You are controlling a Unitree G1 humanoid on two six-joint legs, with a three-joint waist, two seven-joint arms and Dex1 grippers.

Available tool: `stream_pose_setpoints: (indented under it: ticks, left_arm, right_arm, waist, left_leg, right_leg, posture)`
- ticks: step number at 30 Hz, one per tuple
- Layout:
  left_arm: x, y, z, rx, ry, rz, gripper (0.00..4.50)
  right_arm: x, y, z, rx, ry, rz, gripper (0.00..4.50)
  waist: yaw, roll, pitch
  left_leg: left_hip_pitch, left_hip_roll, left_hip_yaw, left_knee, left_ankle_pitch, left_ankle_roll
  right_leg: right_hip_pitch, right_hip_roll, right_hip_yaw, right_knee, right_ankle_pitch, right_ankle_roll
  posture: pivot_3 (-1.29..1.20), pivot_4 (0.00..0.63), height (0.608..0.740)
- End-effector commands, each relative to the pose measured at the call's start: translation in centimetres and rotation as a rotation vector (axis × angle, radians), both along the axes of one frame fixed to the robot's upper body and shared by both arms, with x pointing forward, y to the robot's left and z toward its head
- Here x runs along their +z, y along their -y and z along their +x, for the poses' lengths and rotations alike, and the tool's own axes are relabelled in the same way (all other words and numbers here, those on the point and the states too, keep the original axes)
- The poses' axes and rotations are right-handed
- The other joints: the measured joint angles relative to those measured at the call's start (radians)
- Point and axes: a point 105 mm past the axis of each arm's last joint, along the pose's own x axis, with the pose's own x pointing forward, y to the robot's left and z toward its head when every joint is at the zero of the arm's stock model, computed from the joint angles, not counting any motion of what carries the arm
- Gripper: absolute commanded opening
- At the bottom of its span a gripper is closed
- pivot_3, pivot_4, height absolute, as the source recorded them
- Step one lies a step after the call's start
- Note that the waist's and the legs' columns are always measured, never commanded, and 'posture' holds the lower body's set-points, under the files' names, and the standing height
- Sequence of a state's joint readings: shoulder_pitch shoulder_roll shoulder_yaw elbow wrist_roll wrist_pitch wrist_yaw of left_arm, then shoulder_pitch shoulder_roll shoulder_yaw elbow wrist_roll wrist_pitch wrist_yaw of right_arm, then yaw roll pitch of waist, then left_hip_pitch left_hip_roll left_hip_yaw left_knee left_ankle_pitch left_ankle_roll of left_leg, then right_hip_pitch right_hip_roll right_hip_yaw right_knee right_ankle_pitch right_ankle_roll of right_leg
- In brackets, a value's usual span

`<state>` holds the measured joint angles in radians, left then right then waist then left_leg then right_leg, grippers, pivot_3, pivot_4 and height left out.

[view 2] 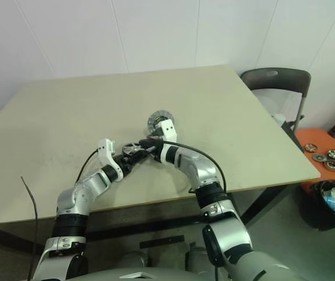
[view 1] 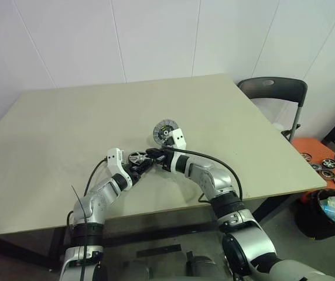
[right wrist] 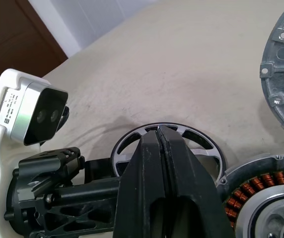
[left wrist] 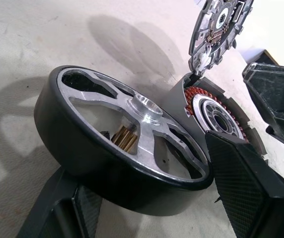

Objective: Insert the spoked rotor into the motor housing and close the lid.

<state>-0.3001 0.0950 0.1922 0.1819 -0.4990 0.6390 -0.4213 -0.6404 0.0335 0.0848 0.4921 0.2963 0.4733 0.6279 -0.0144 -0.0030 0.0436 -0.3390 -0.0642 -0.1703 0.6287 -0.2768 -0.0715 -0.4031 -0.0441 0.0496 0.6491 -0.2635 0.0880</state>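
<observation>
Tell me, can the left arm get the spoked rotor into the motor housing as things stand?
Probably yes: the lid stands open, the motor housing is beside the spoked rotor, though the shut right gripper hovers close.

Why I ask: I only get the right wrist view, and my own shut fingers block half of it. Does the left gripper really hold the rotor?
Observer: Yes. The left wrist view shows the left gripper with one finger on each side of the rotor, clamping its rim. The rotor is tilted, beside the housing, not in it.
Operator: Is the lid out of the way?
Observer: The lid stands upright at the housing's edge with its ribbed inner face showing, and the windings are uncovered.
</observation>
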Motion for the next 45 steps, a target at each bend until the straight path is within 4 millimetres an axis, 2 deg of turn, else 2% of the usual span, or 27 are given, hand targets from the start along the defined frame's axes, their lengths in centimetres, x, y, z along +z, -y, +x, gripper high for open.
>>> stream_pose_setpoints:
  ticks: [1, 9, 13, 18, 23, 27, 30, 36, 39, 43, 45]
  left_arm:
    - [0.9, 0.4, 0.3, -0.013, 0.040, 0.001, 3.25]
    - [0.9, 0.0, 0.3, 0.001, 0.042, 0.012, 3.25]
    - [1.0, -0.4, 0.3, 0.007, 0.044, 0.019, 3.25]
    - [1.0, -0.7, 0.2, 0.009, 0.048, 0.023, 3.25]
    - [1.2, -0.8, -0.1, 0.008, 0.048, 0.026, 3.25]
    - [1.3, -0.8, 0.0, 0.009, 0.050, 0.026, 3.25]
    - [1.4, -0.9, 0.2, 0.017, 0.053, 0.031, 3.25]
    - [1.7, -1.6, 1.1, 0.071, 0.059, 0.028, 3.25]
    - [1.8, -2.0, 1.4, 0.090, 0.065, 0.014, 2.70]
    - [2.1, -2.0, 1.3, 0.091, 0.061, -0.005, 1.41]
    - [2.1, -2.2, 1.3, 0.100, 0.059, -0.012, 1.41]
  right_arm:
    - [1.8, -0.5, 0.2, 0.004, 0.059, 0.032, 0.02]
    - [2.3, -0.5, 0.4, -0.016, 0.079, 0.049, 0.02]
    - [3.8, 0.4, 1.0, -0.036, 0.108, 0.108, 0.02]
    - [4.3, 4.2, 2.0, -0.054, 0.111, 0.103, 0.02]
    - [3.7, 7.8, 0.7, 0.033, 0.058, 0.067, 0.02]
    - [3.1, 9.5, -0.1, 0.048, 0.043, 0.021, 0.02]
    - [2.8, 9.6, 0.1, 0.015, 0.039, 0.017, 0.02]
    - [2.1, 8.2, -0.6, 0.036, 0.035, 0.016, 0.02]
    - [2.0, 8.2, -0.7, 0.034, 0.032, 0.013, 0.00]
    - [1.9, 8.4, -0.5, 0.023, 0.029, 0.006, 0.00]
    - [1.9, 8.4, -0.5, 0.021, 0.028, 0.006, 0.00]
  waist:
    - [0.000, 0.000, 0.000]
    - [0.000, 0.000, 0.000]
    - [0.000, 0.000, 0.000]
    - [0.000, 0.000, 0.000]
    - [-0.004, 0.000, 0.000]
    - [-0.005, 0.000, 0.000]
    - [-0.004, 0.000, 0.000]
    - [0.000, 0.000, 0.000]
    - [0.000, -0.001, 0.000]
    - [0.000, -0.001, 0.000]
    - [-0.001, -0.001, 0.000]
  left_leg:
    - [0.000, 0.000, 0.000, 0.000, 0.000, 0.000]
    - [0.000, 0.000, 0.000, 0.000, 0.000, 0.000]
    - [0.000, 0.000, 0.000, 0.000, 0.000, 0.000]
    - [0.000, 0.000, 0.000, 0.000, 0.000, 0.000]
    - [-0.001, 0.000, 0.000, 0.000, 0.000, 0.001]
    - [-0.001, 0.001, 0.001, 0.000, -0.001, 0.001]
    - [-0.001, 0.001, 0.001, 0.000, -0.001, 0.001]
    - [-0.001, 0.001, 0.001, 0.001, -0.001, 0.001]
    - [-0.001, 0.001, 0.001, 0.001, -0.001, 0.001]
    - [-0.001, 0.001, 0.001, 0.001, -0.001, 0.001]
    - [-0.001, 0.001, 0.001, 0.001, -0.001, 0.001]
  right_leg:
    - [0.000, 0.000, 0.000, 0.000, 0.000, 0.000]
    - [0.000, 0.000, 0.000, 0.000, 0.000, 0.000]
    - [0.000, 0.000, 0.000, 0.000, 0.000, 0.000]
    - [0.000, 0.000, 0.000, 0.000, 0.000, 0.000]
    - [0.000, 0.000, 0.000, -0.001, 0.000, 0.000]
    - [0.000, 0.000, 0.000, -0.001, 0.000, 0.000]
    - [0.000, 0.001, 0.000, -0.001, 0.000, 0.000]
    - [0.000, 0.000, 0.000, -0.001, 0.000, 0.000]
    - [0.000, 0.000, 0.000, -0.001, 0.000, 0.000]
    - [0.000, 0.000, 0.000, -0.001, 0.000, 0.000]
    - [0.000, 0.000, 0.000, -0.001, 0.000, 0.001]
  posture:
    - [0.00, 0.000, 0.740]
    - [0.00, 0.000, 0.740]
    - [0.00, 0.000, 0.740]
    - [0.00, 0.000, 0.740]
    - [0.00, 0.000, 0.740]
    - [0.00, 0.000, 0.740]
    - [0.00, 0.000, 0.740]
    - [0.00, 0.000, 0.740]
    - [0.00, 0.000, 0.740]
    - [0.00, 0.000, 0.740]
    - [0.00, 0.000, 0.740]
